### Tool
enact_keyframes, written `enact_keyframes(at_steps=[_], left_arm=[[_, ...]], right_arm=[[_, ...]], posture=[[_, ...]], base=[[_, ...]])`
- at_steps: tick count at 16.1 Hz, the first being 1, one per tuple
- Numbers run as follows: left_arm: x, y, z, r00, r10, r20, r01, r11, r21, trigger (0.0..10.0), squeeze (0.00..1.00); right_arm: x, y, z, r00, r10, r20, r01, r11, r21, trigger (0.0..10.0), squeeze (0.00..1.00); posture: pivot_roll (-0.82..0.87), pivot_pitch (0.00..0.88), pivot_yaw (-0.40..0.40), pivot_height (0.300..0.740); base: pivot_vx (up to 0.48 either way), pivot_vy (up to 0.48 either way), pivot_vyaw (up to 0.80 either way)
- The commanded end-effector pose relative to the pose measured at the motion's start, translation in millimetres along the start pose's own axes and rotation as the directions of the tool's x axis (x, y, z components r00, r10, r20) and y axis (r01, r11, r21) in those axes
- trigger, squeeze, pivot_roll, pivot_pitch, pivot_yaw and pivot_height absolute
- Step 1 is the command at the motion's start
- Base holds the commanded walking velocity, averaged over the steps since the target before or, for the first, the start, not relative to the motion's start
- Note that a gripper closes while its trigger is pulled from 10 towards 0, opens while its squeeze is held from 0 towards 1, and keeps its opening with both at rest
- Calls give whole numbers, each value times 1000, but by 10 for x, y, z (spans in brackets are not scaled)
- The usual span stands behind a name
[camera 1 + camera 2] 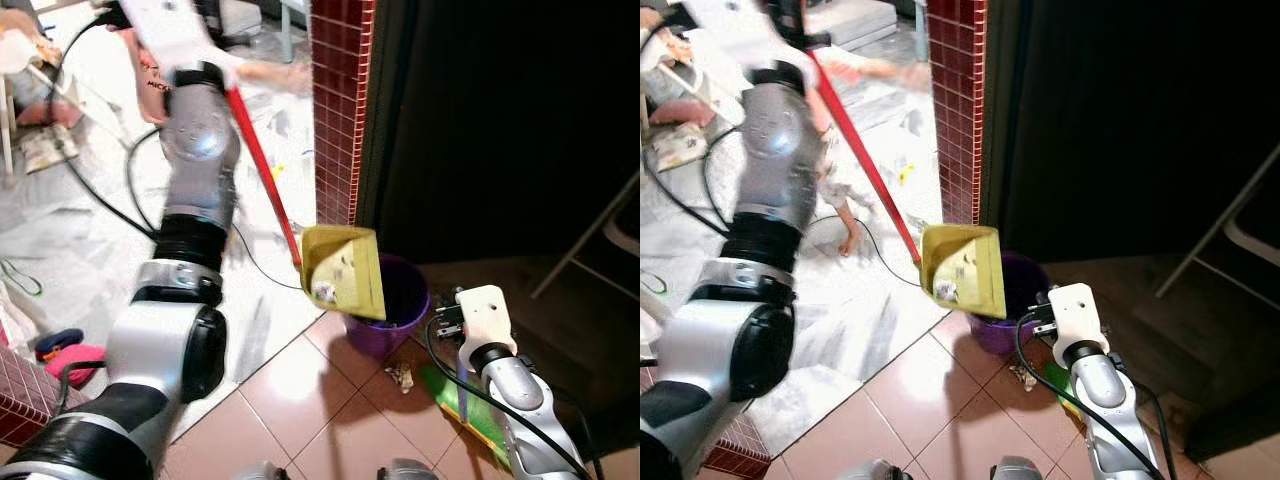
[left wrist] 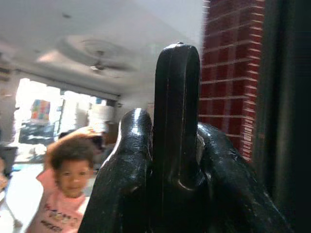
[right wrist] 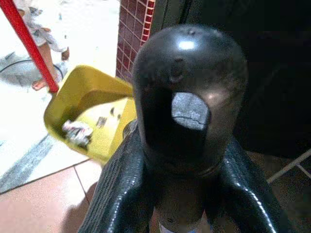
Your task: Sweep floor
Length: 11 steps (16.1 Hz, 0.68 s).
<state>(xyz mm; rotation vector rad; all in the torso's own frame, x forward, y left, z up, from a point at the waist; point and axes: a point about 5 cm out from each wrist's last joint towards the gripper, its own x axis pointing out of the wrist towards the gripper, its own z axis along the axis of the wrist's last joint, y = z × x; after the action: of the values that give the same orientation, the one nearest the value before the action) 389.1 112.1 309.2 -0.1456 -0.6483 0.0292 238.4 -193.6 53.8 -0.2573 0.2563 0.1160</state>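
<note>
A yellow dustpan [image 1: 345,270] on a long red handle [image 1: 262,160] hangs tilted over a purple bucket [image 1: 395,305], with scraps of litter [image 1: 325,290] in its tray. My left gripper [image 2: 175,160], raised high at the far left, is shut on the black top end of that handle. My right gripper [image 3: 187,160], low at the right beside the bucket, is shut on the rounded black end of a broom handle. The broom's green head [image 1: 460,410] lies on the tiles below it. A small piece of litter [image 1: 400,377] sits on the floor by the bucket.
A red-tiled pillar [image 1: 340,100] stands behind the bucket beside a dark doorway. A folding chair [image 1: 600,240] is at the right. Black cables [image 1: 110,205] cross the pale floor at the left. A child [image 2: 68,189] stands close by there, bare legs [image 1: 840,190] near the handle.
</note>
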Motion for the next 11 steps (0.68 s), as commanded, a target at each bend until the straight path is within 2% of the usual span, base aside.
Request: enact_keyframes(at_steps=[1, 3, 6, 7, 8, 10, 11], left_arm=[[83, -102, 223, 992, -52, 118, 49, 998, 25, 10000, 0], [66, -271, 266, 979, -124, 162, 118, 992, 46, 10000, 0], [-5, -563, 309, 958, -203, 201, 204, 979, 16, 10000, 0], [-59, -716, 337, 940, -256, 228, 260, 966, 12, 10000, 0], [-153, -940, 411, 895, -344, 285, 353, 935, 22, 10000, 0], [-250, -1132, 491, 845, -409, 344, 426, 904, 30, 10000, 0], [-345, -1265, 540, 793, -470, 388, 491, 870, 48, 10000, 0]], right_arm=[[-19, 126, -149, 997, 40, -69, -34, 996, 79, 10000, 0], [-40, 134, -111, 999, 22, -37, -18, 995, 94, 10000, 0], [-106, 141, -103, 1000, -13, -13, 15, 993, 114, 10000, 0], [-106, 141, -100, 1000, -21, -10, 22, 993, 115, 10000, 0], [-104, 148, -93, 1000, -29, -5, 30, 993, 117, 10000, 0], [-97, 156, -82, 999, -37, 1, 37, 992, 119, 10000, 0], [-88, 164, -79, 999, -40, 2, 40, 992, 120, 10000, 0]], posture=[[-191, 0, 130, 740], [-206, 0, 151, 740], [-230, 0, 184, 740], [-234, 0, 193, 740], [-242, 0, 205, 740], [-246, 0, 211, 740], [-249, 0, 214, 740]], base=[[0, 0, 0], [0, 0, 0], [0, 0, 0], [0, 0, 0], [0, 0, 0], [0, 0, 0], [0, 0, 0]])
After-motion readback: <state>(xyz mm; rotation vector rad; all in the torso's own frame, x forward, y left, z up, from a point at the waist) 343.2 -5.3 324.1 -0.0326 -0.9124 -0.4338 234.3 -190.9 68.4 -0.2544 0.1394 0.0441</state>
